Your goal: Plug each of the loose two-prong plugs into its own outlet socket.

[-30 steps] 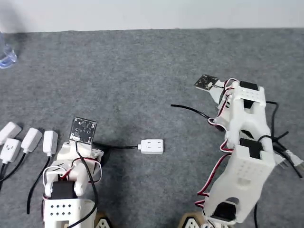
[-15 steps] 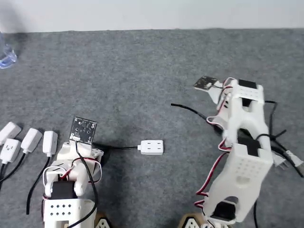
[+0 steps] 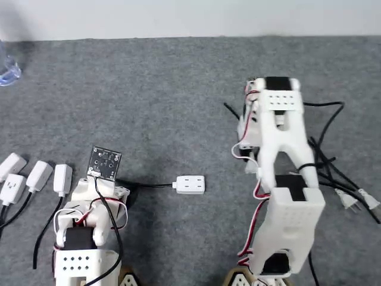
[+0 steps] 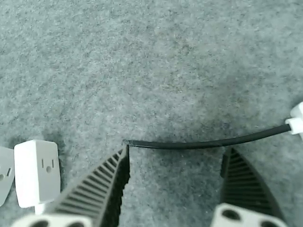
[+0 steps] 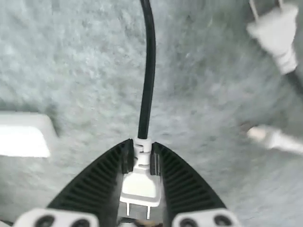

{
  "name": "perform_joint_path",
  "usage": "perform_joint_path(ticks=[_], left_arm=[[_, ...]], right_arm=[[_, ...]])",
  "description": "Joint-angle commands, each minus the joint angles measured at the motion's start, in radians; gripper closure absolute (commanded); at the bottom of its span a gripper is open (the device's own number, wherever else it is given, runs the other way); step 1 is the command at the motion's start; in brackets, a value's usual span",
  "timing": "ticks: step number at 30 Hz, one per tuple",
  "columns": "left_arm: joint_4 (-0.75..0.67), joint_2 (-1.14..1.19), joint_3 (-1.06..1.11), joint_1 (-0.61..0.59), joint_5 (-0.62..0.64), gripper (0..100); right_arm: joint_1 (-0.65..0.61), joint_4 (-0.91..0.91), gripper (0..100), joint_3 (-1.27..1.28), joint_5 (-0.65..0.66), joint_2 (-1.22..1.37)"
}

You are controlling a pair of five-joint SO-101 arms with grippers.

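Lying at the left edge of the grey table [image 3: 161,89] are four white outlet sockets [image 3: 39,176], close together side by side, each with a dark cord trailing toward the near edge. A clear container [image 3: 8,68] stands far off in the back left corner. Just right of the sockets is the left arm [image 3: 89,229]. In its wrist view the left gripper [image 4: 177,151] is spread wide over the carpet with nothing between its fingers, and the nearest of the four sockets [image 4: 37,172] lies beside one jaw. A black cord [image 4: 199,143] lies on the carpet across the gap just past the fingertips. In the high view it runs right to a single outlet socket [image 3: 190,184], which lies flat in the middle of the table between the two arms.

The right arm [image 3: 283,179] stretches toward the back of the table. Its wrist view shows the right gripper [image 5: 140,147] clamped on a white two-prong plug [image 5: 138,187], with the plug's black lead [image 5: 147,71] running away from the fingertips. A blurred white block [image 5: 23,139] lies on one side of the gripper. Two loose plugs [image 3: 357,202] lie at the table's right edge, near a tangle of dark cables [image 3: 324,158].
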Motion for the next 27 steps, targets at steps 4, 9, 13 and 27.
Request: perform_joint_path(ticks=[4, 9, 13, 27], left_arm=[[-0.02, -0.012, -0.007, 0.005, 0.011, 71], [-0.02, -0.012, -0.007, 0.005, 0.011, 71], [-0.02, -0.012, -0.007, 0.005, 0.011, 71], [-0.02, -0.012, -0.007, 0.005, -0.014, 71]], right_arm=[[-0.061, 0.044, 99.1, 0.044, -0.402, 0.05], [-0.062, 0.044, 99.1, 0.026, -0.749, 0.088], [-0.056, 0.044, 98.9, -0.008, -0.756, 0.09], [-0.03, 0.048, 67.1, 0.006, -0.562, 0.071]])
